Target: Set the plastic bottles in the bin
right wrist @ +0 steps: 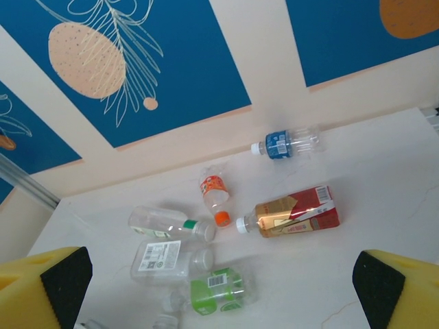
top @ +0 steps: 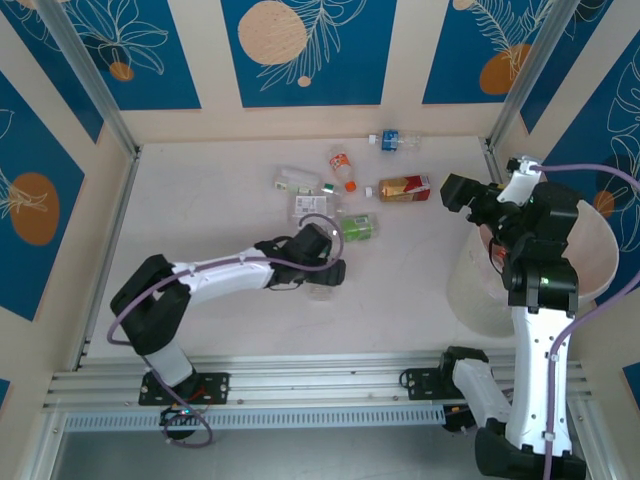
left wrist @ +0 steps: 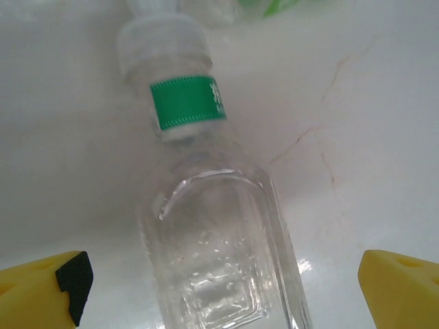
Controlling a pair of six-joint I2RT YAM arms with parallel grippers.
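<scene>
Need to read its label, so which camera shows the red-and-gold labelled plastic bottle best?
The right wrist view: the red-and-gold labelled plastic bottle lies unobstructed, with its label and white cap distinct. The top external view shows it smaller, with less detail.

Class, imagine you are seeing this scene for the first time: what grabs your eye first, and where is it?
A scatter of plastic bottles lies across the middle of the table, the red-labelled one brightest. The left end effector hangs open astride a clear bottle with a green band. At the right, the big pale bin sits under the right arm.
</scene>
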